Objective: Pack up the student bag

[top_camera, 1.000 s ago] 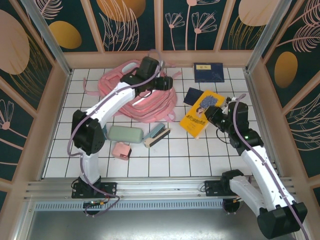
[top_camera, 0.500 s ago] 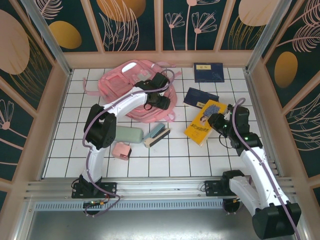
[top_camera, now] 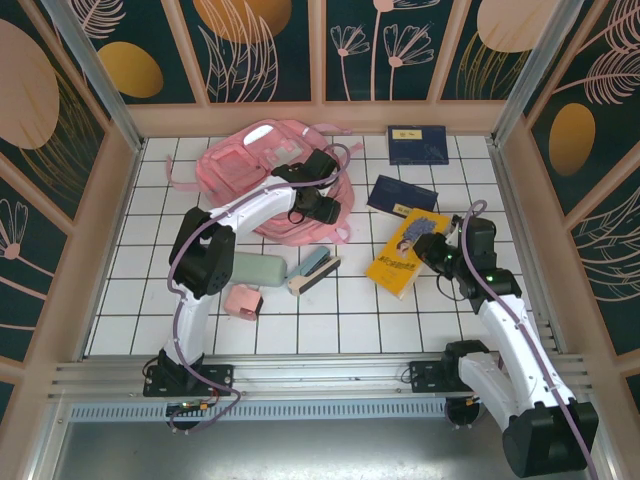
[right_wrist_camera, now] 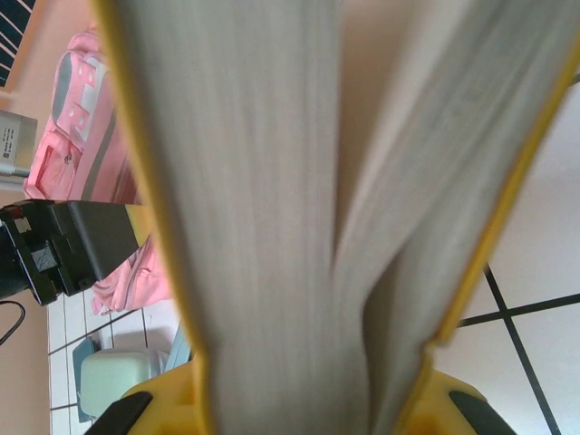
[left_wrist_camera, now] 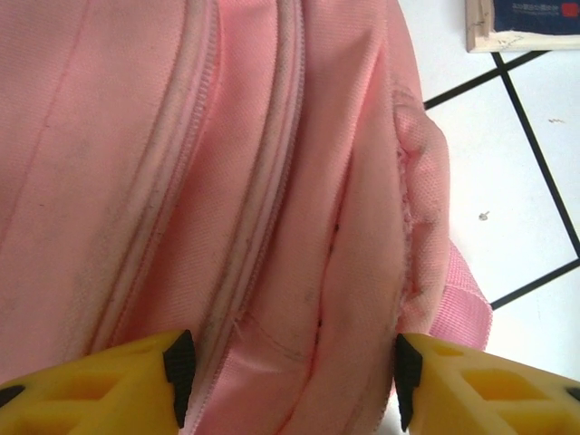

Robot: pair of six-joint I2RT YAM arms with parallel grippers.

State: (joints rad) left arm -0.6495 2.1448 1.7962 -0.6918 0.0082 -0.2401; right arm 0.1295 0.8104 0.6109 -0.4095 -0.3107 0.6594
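Observation:
The student bag [top_camera: 262,172], a large pink backpack, lies front up at the back left of the table. My left gripper [top_camera: 324,206] is at the bag's right edge. In the left wrist view its jaws [left_wrist_camera: 293,376] stand wide with a thick fold of the bag [left_wrist_camera: 272,181] filling the gap and not yet gripped. My right gripper [top_camera: 434,251] is shut on a yellow book [top_camera: 404,253], held tilted above the table right of centre. In the right wrist view the book's page edges [right_wrist_camera: 272,181] sit between the yellow fingers, with the bag [right_wrist_camera: 77,118] far behind.
A navy book [top_camera: 417,144] lies at the back right and a dark notebook [top_camera: 401,193] just behind the yellow book. A mint case [top_camera: 250,268], a small pink box [top_camera: 243,300] and a wood-edged eraser [top_camera: 314,268] lie in front of the bag.
The bag stayed lying flat, front up. My left gripper came nearer. The right gripper lowered the yellow book slightly toward me.

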